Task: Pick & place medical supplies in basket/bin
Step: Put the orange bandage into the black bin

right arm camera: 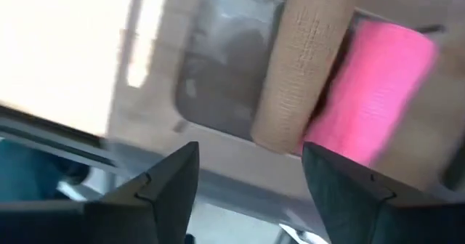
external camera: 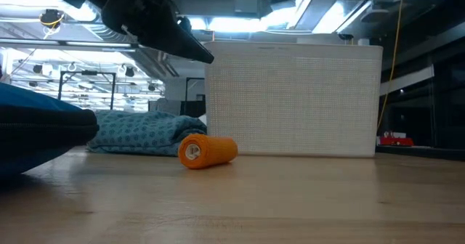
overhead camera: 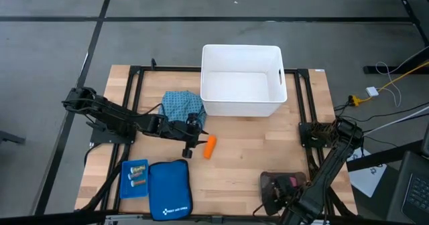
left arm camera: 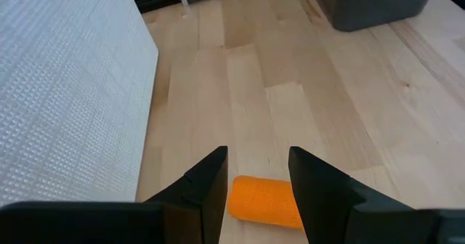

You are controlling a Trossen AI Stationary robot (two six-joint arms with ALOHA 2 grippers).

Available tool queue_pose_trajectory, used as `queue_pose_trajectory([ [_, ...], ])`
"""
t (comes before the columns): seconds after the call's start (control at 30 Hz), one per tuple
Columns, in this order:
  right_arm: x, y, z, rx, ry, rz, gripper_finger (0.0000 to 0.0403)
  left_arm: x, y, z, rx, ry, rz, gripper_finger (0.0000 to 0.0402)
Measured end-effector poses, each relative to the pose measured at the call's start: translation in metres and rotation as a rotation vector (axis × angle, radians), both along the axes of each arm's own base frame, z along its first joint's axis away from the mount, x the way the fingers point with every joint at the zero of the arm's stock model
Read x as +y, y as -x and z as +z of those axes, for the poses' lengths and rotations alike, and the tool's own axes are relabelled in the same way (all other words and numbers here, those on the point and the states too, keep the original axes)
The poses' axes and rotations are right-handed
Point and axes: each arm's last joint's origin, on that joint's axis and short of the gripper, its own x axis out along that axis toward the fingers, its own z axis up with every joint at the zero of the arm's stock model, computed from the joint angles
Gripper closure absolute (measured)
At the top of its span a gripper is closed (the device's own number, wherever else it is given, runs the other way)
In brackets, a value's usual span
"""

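Note:
The orange cylinder (overhead camera: 210,146) (external camera: 207,151) (left arm camera: 265,199) lies on its side on the wooden table in front of the white tub (overhead camera: 242,81) (external camera: 294,99). My left gripper (overhead camera: 198,143) (left arm camera: 258,157) (external camera: 171,30) hangs open above it, one finger to each side, not touching it. The teal patterned cloth bundle (overhead camera: 182,106) (external camera: 142,133) rests on the table beside the tub's left corner. Small vials (overhead camera: 137,177) lie in a blue tray. My right gripper (overhead camera: 278,197) (right arm camera: 251,153) is open over a dark tray (overhead camera: 271,183) holding a pink block (right arm camera: 370,99) (overhead camera: 293,181) and a tan roll (right arm camera: 301,70).
The large blue zip pouch (overhead camera: 169,190) (external camera: 36,135) lies at the near edge next to the blue tray (overhead camera: 125,187). The black frame rails (overhead camera: 137,91) run along the table's left and right sides. Bare wood lies between the orange cylinder and the dark tray.

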Motion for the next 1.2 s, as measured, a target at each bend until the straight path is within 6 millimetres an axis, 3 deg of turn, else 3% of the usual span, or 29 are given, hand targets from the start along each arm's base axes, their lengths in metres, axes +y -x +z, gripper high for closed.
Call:
queue_pose_trajectory([
  [0.17,-0.001,-0.012,0.001,-0.163,0.032,-0.014,0.0166,-0.002,-0.001,0.003,-0.036,-0.014,-0.01,0.0258],
  [0.33,-0.001,-0.024,0.003,-0.35,0.106,0.035,0.0167,-0.017,0.004,0.027,-0.208,-0.096,-0.001,0.0258],
  [0.5,-0.007,-0.037,0.006,-0.483,0.212,0.08,0.0167,-0.034,0.022,0.045,-0.27,-0.17,0.037,0.0258],
  [0.73,-0.024,-0.074,0.012,-0.62,0.346,0.169,0.0167,-0.051,0.058,0.065,-0.299,-0.095,0.085,0.0258],
  [0.9,-0.049,-0.109,0.015,-0.658,0.366,0.131,0.0167,-0.047,0.082,0.061,-0.222,-0.012,0.28,0.0258],
  [1.2,-0.126,-0.169,0.008,-0.509,0.295,0.14,0.0167,-0.034,0.105,0.048,-0.073,0.118,0.404,0.0258],
])
